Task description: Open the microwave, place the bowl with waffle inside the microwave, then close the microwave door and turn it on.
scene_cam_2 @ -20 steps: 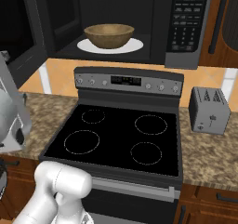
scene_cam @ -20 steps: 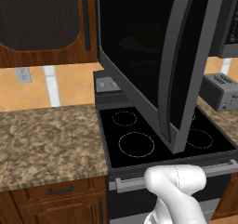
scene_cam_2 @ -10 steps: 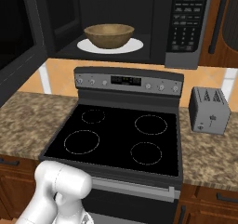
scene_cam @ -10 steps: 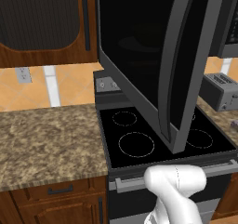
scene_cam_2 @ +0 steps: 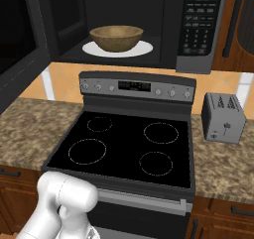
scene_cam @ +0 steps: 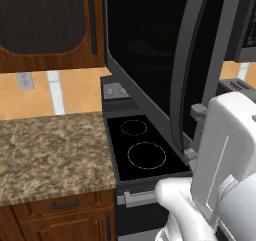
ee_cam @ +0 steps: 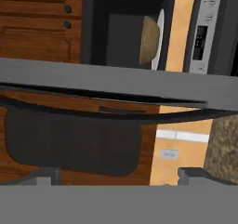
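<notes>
The microwave (scene_cam_2: 198, 29) hangs above the stove with its cavity open. Inside it the tan bowl (scene_cam_2: 116, 37) rests on a white plate (scene_cam_2: 144, 48); the rim hides what is in the bowl. The microwave door (scene_cam: 150, 60) is swung far out to the left (scene_cam_2: 15, 44). In the hand view my gripper (ee_cam: 118, 177) is open with nothing between its fingertips (ee_cam: 46, 175). The door's grey edge (ee_cam: 116, 84) crosses just ahead of it, and the bowl (ee_cam: 149, 39) shows beyond, further in. My white arm (scene_cam: 225, 150) rises to the right of the door.
A black-topped stove (scene_cam_2: 124, 144) sits below the microwave, with a grey toaster (scene_cam_2: 223, 118) on the granite counter to its right. More counter (scene_cam: 50, 150) lies to the left, under a brown wall cabinet (scene_cam: 45, 25).
My arm has left the left edge of the right base view and risen into the left base view, right of the open door. Door and bowl have not moved.
</notes>
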{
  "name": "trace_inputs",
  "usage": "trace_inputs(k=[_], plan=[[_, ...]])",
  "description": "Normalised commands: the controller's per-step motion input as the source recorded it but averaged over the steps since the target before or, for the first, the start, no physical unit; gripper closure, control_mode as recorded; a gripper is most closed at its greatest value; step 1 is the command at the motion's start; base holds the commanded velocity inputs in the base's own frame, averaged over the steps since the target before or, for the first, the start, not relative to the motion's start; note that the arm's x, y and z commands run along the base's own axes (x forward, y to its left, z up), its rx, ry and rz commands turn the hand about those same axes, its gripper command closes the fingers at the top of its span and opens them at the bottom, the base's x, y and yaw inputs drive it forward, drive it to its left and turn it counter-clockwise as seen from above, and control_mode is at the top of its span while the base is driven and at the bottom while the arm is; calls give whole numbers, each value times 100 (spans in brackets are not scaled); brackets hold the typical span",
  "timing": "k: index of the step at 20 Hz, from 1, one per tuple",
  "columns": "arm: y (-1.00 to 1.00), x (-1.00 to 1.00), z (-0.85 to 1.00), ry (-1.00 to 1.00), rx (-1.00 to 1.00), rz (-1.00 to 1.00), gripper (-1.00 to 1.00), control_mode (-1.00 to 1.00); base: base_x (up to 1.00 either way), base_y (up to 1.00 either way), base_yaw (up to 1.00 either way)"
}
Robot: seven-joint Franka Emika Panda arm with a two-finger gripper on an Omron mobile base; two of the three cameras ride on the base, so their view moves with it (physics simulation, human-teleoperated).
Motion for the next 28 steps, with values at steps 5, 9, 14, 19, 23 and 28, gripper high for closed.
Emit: trace_inputs(k=[5, 9, 14, 19, 23, 28], plan=[[66, 52, -53, -1, 2, -4, -100, -100, 0, 0, 0], [49, 86, -72, -2, 0, 0, -100, -100, 0, 0, 0], [33, 69, -33, -16, 1, -8, -100, -100, 0, 0, 0], [9, 70, -25, -16, 7, -15, -100, -100, 0, 0, 0], [21, 85, -14, -13, 5, -16, -100, -100, 0, 0, 0], [4, 55, 0, -19, 8, -14, -100, -100, 0, 0, 0]])
